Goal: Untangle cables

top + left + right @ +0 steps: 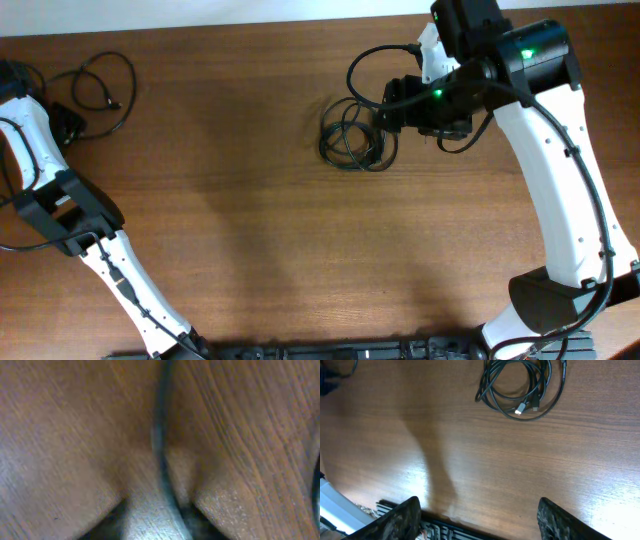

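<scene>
- Two separate cable groups sit on the wooden surface (250,220), well apart from each other.
- Coiled cable bundle (352,140): thin black cords in a few overlapping loops, upper centre of the overhead frame, flat on the surface.
- In the right wrist view the same coil is at the top centre. A silver-tipped plug (519,409) and a darker plug end lie just beside each other inside the lower part of the loop.
- Loose cable (105,100): a single black cord in open loops in the upper left corner of the overhead frame, with a small plug end on its lower right.
- Right end effector (479,505): fingers spread wide with nothing between them, only bare surface. From overhead it sits just right of the coiled bundle, at its upper right edge. Can't tell whether it touches.
- Left end effector (68,122): upper left of the overhead frame, just beside the lower left part of the loose cable.
- The left wrist view is very close to the surface and blurred. A dark cord runs top to bottom through the middle of the frame, toward two dark shapes at the bottom edge.
- The left end effector is partly open, not pinching that cord.
- White arm links enter from the bottom left and bottom right of the overhead frame.
</scene>
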Motion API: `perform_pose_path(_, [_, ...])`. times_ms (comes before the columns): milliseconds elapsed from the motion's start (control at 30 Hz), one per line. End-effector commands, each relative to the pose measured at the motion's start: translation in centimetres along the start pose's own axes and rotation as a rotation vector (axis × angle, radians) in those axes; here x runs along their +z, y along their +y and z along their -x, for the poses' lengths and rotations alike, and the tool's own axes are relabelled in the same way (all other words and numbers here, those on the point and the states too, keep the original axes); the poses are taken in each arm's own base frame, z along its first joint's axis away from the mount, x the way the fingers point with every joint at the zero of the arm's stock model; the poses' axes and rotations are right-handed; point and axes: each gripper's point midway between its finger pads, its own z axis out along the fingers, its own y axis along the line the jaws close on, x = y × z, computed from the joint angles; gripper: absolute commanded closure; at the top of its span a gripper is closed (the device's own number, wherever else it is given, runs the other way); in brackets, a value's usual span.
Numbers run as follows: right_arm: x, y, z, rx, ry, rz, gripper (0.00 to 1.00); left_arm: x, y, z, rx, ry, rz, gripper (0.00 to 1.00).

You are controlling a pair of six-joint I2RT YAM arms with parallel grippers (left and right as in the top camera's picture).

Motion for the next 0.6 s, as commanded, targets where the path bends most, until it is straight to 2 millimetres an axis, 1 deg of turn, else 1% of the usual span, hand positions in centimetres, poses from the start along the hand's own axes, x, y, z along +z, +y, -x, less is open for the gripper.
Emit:
perform_pose_path(0, [0.3,0.0,-0.1,-0.016,0.007,-0.009,0.27,3.7,-1.7,-2.7,0.017,0.088,-0.040,0.87])
perform_pose_path(33, [0.3,0.0,-0.1,-0.015,0.007,-0.009,0.27,4.4,-2.9,-3.2,0.019,0.109,-0.094,0.94])
perform_pose_path(67, [0.3,0.0,-0.2,-0.015,0.009,-0.010,0.28,4.9,-3.7,-3.4,0.018,0.121,-0.135,0.98])
perform_pose_path(100, [0.3,0.0,-0.3,-0.013,0.013,-0.012,0.27,5.0,-4.6,-3.2,0.018,0.115,-0.182,1.00])
perform_pose_path(133, [0.3,-0.1,-0.4,-0.012,0.019,-0.014,0.27,5.0,-5.3,-2.7,0.018,0.096,-0.218,1.00])
perform_pose_path(167, [0.3,-0.2,-0.6,-0.009,0.026,-0.017,0.28,4.5,-6.6,-1.7,0.021,0.066,-0.283,1.00])
perform_pose_path(233, [0.3,-0.2,-0.8,-0.007,0.033,-0.020,0.27,2.8,-8.9,0.2,0.019,0.015,-0.421,1.00])
perform_pose_path(267, [0.3,-0.2,-0.8,-0.006,0.034,-0.020,0.27,1.8,-9.4,1.1,0.023,-0.013,-0.454,1.00])
perform_pose_path(300, [0.3,-0.3,-0.9,-0.005,0.038,-0.021,0.27,0.8,-9.5,2.2,0.023,-0.050,-0.470,1.00])
perform_pose_path(367, [0.2,-0.4,-1.3,0.000,0.052,-0.027,0.27,-2.1,-9.2,5.0,0.016,-0.137,-0.503,0.93])
perform_pose_path(400, [0.2,-0.4,-1.3,0.000,0.053,-0.027,0.28,-3.5,-8.8,6.0,0.010,-0.169,-0.513,0.92])
perform_pose_path(433, [0.2,-0.4,-1.3,0.000,0.052,-0.027,0.28,-5.0,-7.9,7.2,-0.004,-0.203,-0.515,0.68])
perform_pose_path(467, [0.2,-0.4,-1.3,0.000,0.053,-0.027,0.27,-6.1,-7.1,7.8,-0.014,-0.220,-0.514,0.41])
perform_pose_path(500, [0.2,-0.4,-1.3,0.000,0.052,-0.028,0.27,-7.1,-6.3,8.2,-0.025,-0.228,-0.512,0.00])
perform_pose_path(567, [0.3,-0.5,-0.8,-0.005,0.032,-0.036,0.27,-8.6,-5.2,8.2,-0.028,-0.229,-0.504,0.01])
